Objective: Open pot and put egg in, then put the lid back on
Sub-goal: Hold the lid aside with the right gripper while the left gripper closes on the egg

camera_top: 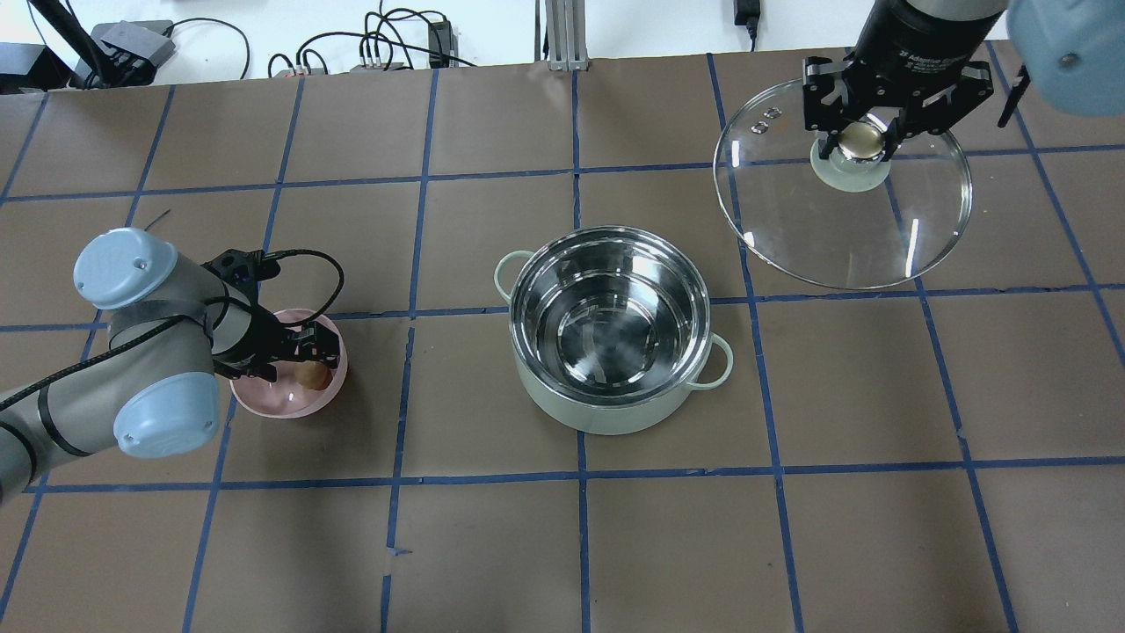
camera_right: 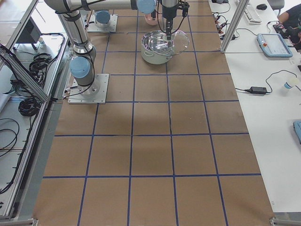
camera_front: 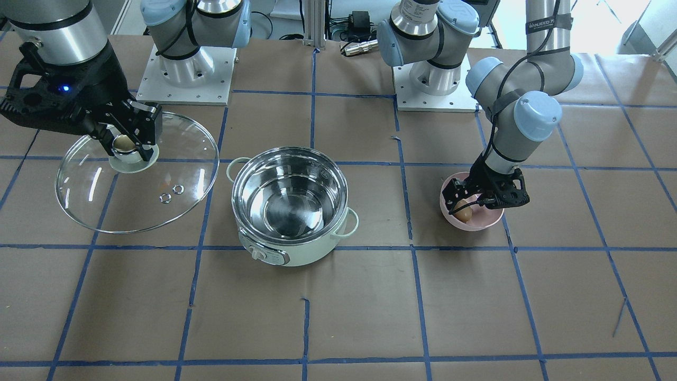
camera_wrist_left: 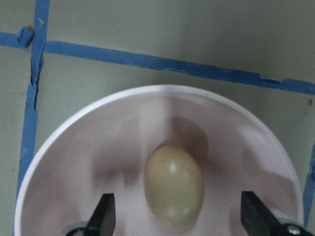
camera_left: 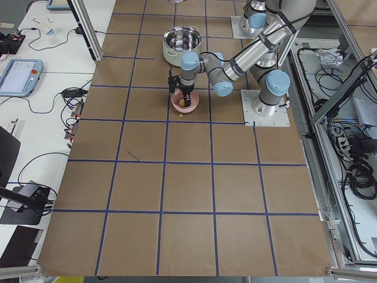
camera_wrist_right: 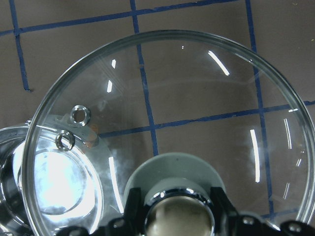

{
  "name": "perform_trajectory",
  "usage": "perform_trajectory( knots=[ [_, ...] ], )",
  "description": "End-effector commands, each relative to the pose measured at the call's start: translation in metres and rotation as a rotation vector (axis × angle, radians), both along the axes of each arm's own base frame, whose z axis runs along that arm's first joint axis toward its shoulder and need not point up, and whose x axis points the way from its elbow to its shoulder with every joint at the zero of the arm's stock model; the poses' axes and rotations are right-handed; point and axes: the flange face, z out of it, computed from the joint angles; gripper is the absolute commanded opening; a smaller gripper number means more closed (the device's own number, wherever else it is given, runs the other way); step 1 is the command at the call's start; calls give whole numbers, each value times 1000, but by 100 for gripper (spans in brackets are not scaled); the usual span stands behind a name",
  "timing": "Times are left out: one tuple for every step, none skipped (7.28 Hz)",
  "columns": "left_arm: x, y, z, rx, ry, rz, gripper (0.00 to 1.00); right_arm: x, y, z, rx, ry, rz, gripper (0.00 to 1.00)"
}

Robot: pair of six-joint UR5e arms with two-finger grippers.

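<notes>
The left gripper (camera_wrist_left: pixel 178 214) hangs open in the bowl (camera_wrist_left: pixel 74 142), fingers on either side of the egg (camera_wrist_left: pixel 173 191), not touching it. The pot (camera_top: pixel 606 413) stands uncovered mid-desk (camera_top: pixel 527 545). Farther off, the right gripper (camera_top: pixel 860 145) clamps the lid (camera_top: pixel 844 237) by its knob (camera_front: pixel 123 142), raised beside the pot.

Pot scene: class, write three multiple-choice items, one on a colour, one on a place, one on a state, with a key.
1. Outside, the pot is: A pink, B mint green, C blue.
2. The egg lies: A in the pot, B in the bowl, C on the lid.
3. The lid is: A on the pot, B over the bowl, C held by the right gripper.
Key: 1 B, its wall is pale green. 2 B, it rests in the pink bowl. 3 C, the gripper clamps its knob, beside the open pot.
</notes>
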Motion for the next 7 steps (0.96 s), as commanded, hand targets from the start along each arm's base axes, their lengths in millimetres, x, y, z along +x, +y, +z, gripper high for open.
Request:
perform_trajectory(
  knots=[
    [2, 0, -6, 12, 5, 6, 88, -3, 3, 0, 11, 4, 5, 38],
    [2, -1, -6, 12, 7, 8, 85, -3, 3, 1, 10, 5, 11, 38],
    [2, -1, -7, 13, 7, 8, 81, -4, 3, 0, 12, 5, 26, 39],
    [2, -1, -7, 13, 7, 8, 80, -5, 3, -1, 12, 3, 29, 39],
    [2, 0, -7, 13, 6, 6, 80, -4, 3, -1, 14, 3, 31, 39],
    [2, -1, -7, 13, 7, 6, 80, -4, 4, 0, 14, 2, 31, 40],
    [2, -2, -7, 11, 8, 6, 80, -4, 6, 2, 9, 2, 29, 40]
  ],
)
